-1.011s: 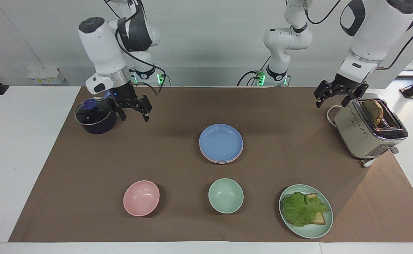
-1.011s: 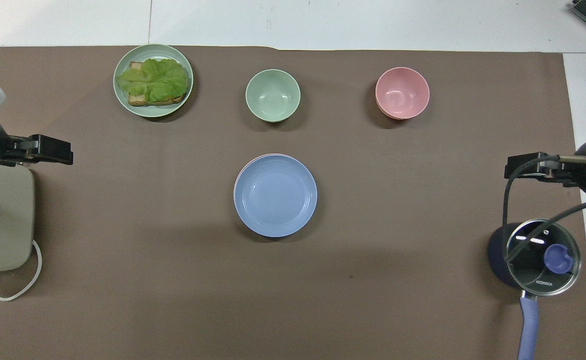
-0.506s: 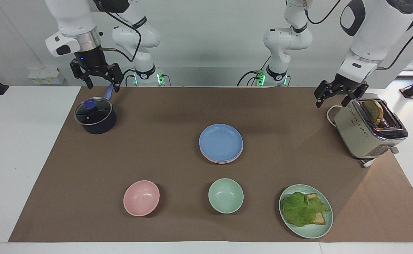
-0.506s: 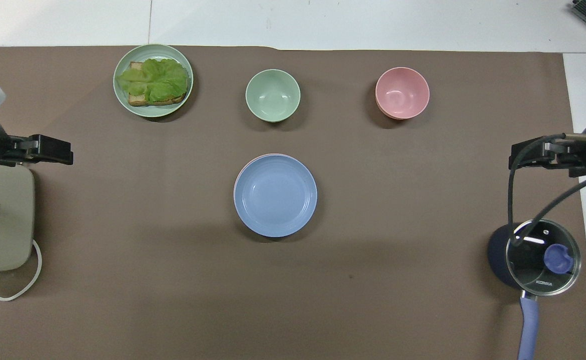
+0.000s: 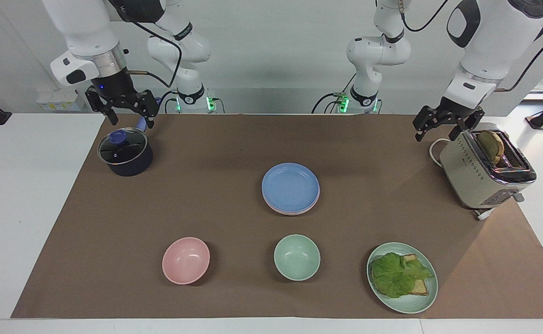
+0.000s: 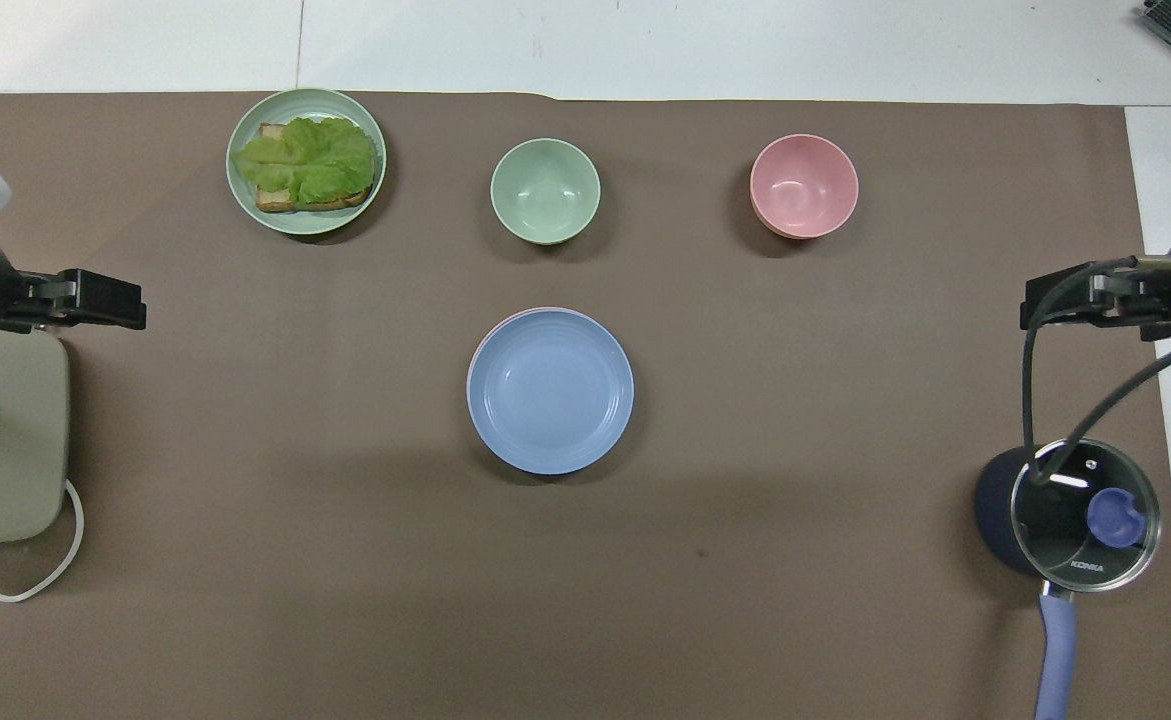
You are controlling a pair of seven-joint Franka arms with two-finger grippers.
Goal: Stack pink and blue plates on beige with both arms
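Nearest the robots, the right gripper (image 5: 130, 116) hangs high up, just past the dark lidded saucepan with the long blue handle at the right arm's end of the brown mat (image 5: 206, 195), fingers spread apart, holding and touching nothing; the saucepan's handle is partly covered by the gripper in the facing view. The left gripper (image 5: 446, 127) hangs beside the cream toaster (image 5: 484, 171) at the left arm's end, fingers likewise apart and empty; the overhead view cuts off most of this arm. At mid-table the round medium-blue plate (image 5: 290, 187) lies on the pale pink plate (image 5: 294, 211), of which only a thin rim shows; any beige plate beneath cannot be made out. Farthest lie the small pink bowl (image 5: 186, 260), the mint-green bowl (image 5: 297, 257) and the pale green plate (image 5: 415, 304) bearing lettuce on toast.
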